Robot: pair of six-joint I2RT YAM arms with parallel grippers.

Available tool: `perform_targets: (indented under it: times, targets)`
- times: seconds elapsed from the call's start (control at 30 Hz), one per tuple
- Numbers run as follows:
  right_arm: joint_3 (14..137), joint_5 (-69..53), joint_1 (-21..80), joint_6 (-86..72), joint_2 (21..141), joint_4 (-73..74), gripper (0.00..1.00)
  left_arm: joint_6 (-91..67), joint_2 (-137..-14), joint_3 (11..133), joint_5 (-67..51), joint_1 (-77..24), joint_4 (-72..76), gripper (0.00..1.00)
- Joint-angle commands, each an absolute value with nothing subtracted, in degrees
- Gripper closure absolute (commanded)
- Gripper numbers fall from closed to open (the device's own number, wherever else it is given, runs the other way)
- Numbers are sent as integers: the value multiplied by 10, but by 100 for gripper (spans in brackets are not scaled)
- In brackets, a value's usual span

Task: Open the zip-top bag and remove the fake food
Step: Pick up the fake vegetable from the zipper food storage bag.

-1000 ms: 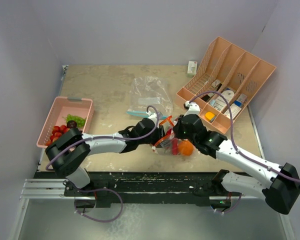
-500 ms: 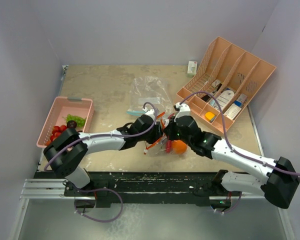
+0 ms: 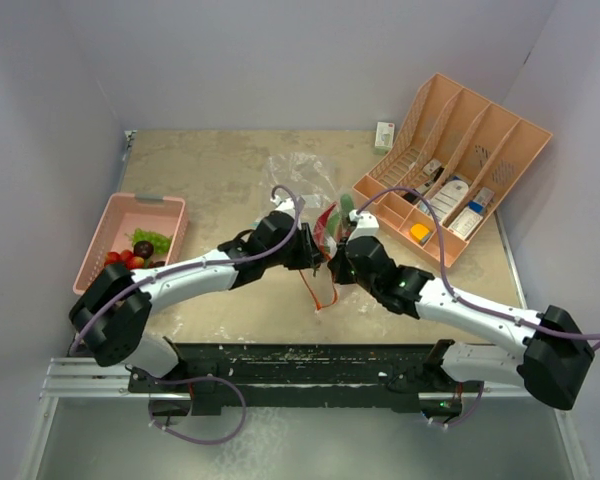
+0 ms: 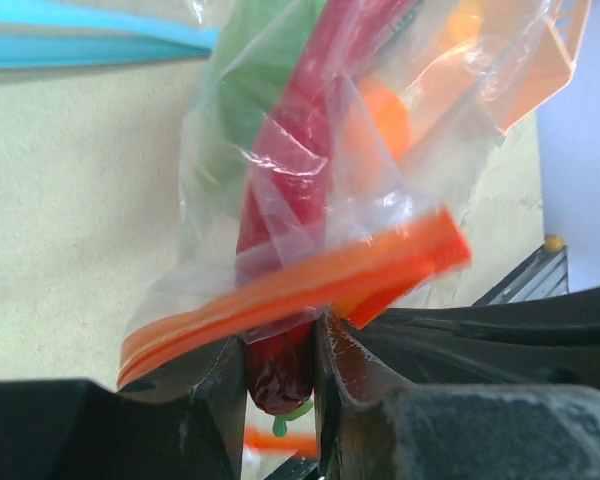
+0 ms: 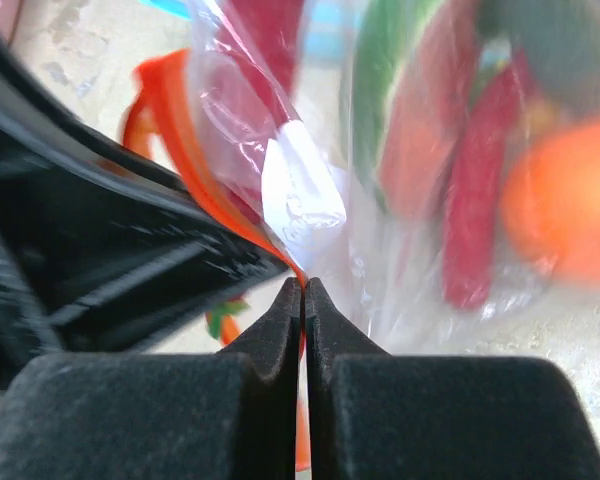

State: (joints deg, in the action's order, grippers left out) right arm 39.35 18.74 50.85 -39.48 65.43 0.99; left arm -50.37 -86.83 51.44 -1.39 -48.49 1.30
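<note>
1. The left arm has reached farther across the table than a second ago, lifting its side of the zip-top bag.
2. Scuffed beige tabletop, pale lilac walls; pink basket at the left, peach divider tray at the far right.
3. Crinkled clear film with an orange zip strip; inside, a glossy red chili and a smooth orange.
4. Left gripper, narrowly parted, clamps the chili's stem end below the strip; right gripper is pinched tight on the bag's film.
5. From above, both wrists cover most of the bag; the right wrist view blurs the food.
</note>
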Motion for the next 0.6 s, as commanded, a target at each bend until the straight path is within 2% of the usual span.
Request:
perform_targets:
  times: [0.0, 0.37, 0.57]
  targets:
    - [376, 196, 514, -421, 662, 41, 100, -503, -803, 539, -19, -469, 61, 86]
    - [432, 215, 482, -391, 682, 54, 100, -478, -740, 464, -117, -468, -6, 84]
    - [468, 211, 463, -358, 680, 51, 100, -434, -768, 448, -187, -469, -81, 84]
